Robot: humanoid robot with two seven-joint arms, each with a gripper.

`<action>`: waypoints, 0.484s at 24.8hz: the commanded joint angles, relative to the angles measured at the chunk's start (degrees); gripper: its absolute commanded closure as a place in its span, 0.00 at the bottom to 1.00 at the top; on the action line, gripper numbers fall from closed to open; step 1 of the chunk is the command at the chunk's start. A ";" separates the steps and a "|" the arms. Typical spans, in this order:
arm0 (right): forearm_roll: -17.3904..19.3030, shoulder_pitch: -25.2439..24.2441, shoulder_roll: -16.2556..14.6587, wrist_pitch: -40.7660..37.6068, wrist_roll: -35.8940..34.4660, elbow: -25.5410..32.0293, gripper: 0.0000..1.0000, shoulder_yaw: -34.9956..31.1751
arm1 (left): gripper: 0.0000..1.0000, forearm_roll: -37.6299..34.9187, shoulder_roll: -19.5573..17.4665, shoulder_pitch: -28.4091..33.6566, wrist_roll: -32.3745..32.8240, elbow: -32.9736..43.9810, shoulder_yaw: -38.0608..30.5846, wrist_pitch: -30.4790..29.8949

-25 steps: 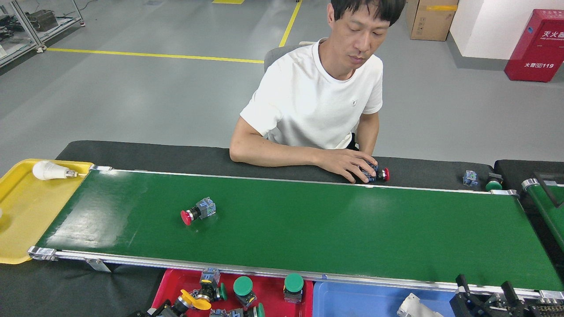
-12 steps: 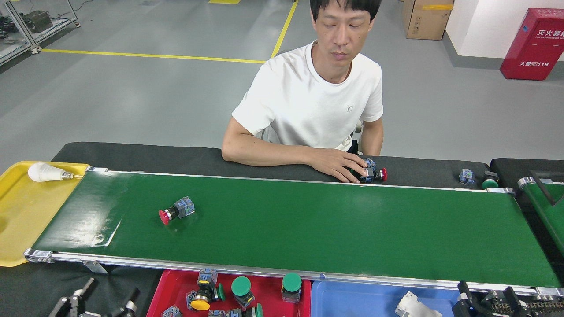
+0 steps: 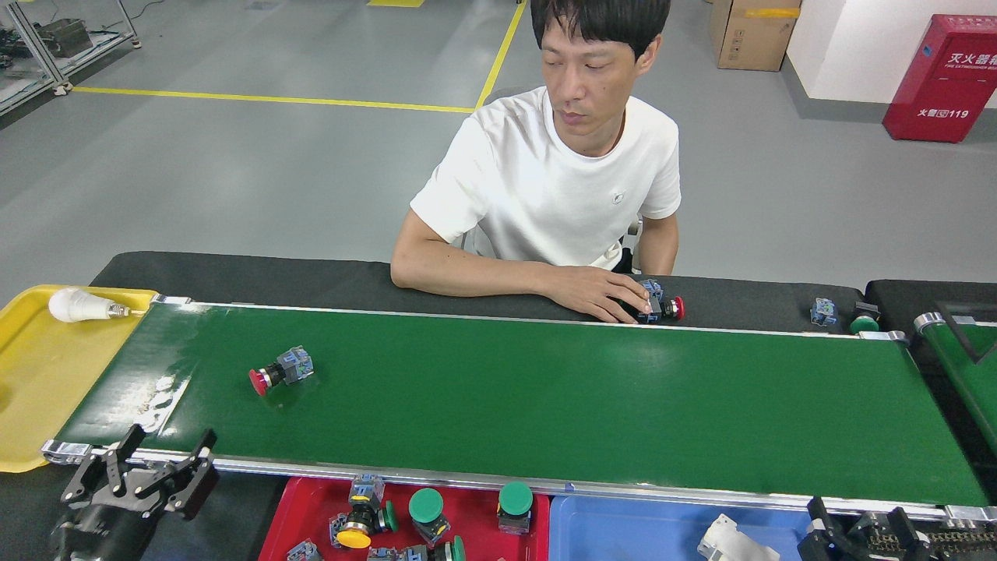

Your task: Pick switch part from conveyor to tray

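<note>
A switch part (image 3: 280,372) with a red button and a blue-grey body lies on its side on the left part of the dark-green conveyor (image 3: 545,397). My left gripper (image 3: 167,446) is open at the conveyor's near-left corner, short of the switch part and to its lower left. The red tray (image 3: 477,520) under the near rail holds several switch parts with green and yellow buttons. At the bottom right edge my right gripper (image 3: 855,516) is partly cut off; its two dark fingertips stand apart with nothing between them.
A person sits across the belt with a hand (image 3: 604,292) on another red-button switch (image 3: 664,308). Loose parts (image 3: 823,312) lie on the black mat at far right. A yellow tray (image 3: 47,374) holds a light bulb (image 3: 78,305). A blue tray (image 3: 623,530) adjoins the red one. A second belt (image 3: 966,358) angles in at right.
The switch part has travelled left along the belt. My left gripper has risen into view at the bottom left, up to the near rail. The person shifted slightly.
</note>
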State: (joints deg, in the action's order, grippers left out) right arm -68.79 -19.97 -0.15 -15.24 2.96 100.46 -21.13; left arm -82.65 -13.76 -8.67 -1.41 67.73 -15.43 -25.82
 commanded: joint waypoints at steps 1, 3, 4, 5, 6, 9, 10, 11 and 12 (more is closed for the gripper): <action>0.14 0.02 -0.20 -0.41 -0.32 0.70 0.02 -0.13 | 0.00 -0.23 -0.74 -2.67 -0.97 -2.08 1.81 1.91; 0.14 0.02 -0.11 -1.02 -0.32 0.70 0.02 -0.05 | 0.00 -0.23 -1.00 -5.13 -1.41 -5.07 4.10 3.49; 0.14 0.02 -0.11 -1.46 -0.32 0.70 0.02 -0.05 | 0.00 -0.23 -1.00 -6.36 -1.41 -6.65 4.71 4.02; 0.14 0.02 -0.11 -1.90 -0.32 0.70 0.02 -0.05 | 0.00 -0.23 -1.00 -7.77 -1.41 -8.58 5.06 4.19; 0.14 0.02 -0.11 -2.25 -0.24 0.70 0.02 -0.05 | 0.00 -0.23 -1.00 -9.17 -1.49 -10.51 5.33 4.28; 0.14 0.20 -0.02 -2.78 -0.15 0.70 0.02 0.04 | 0.00 -0.23 -1.09 -13.57 -2.72 -16.67 6.65 4.55; 0.14 0.37 -0.02 -2.78 -0.15 0.70 0.02 0.13 | 0.00 -0.23 -1.27 -14.97 -3.96 -18.95 7.35 5.25; 0.14 0.46 -0.02 -2.78 -0.15 0.70 0.02 0.13 | 0.00 -0.23 -1.71 -16.29 -4.83 -20.89 8.40 6.13; 0.14 0.55 -0.11 -2.78 -0.06 0.70 0.02 0.22 | 0.00 -0.23 -2.23 -17.79 -5.45 -23.00 10.25 6.92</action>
State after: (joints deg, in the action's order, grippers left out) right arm -68.79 -19.92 -0.15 -17.67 2.88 100.45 -20.92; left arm -82.78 -15.03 -24.93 -5.17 45.43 -5.95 -20.09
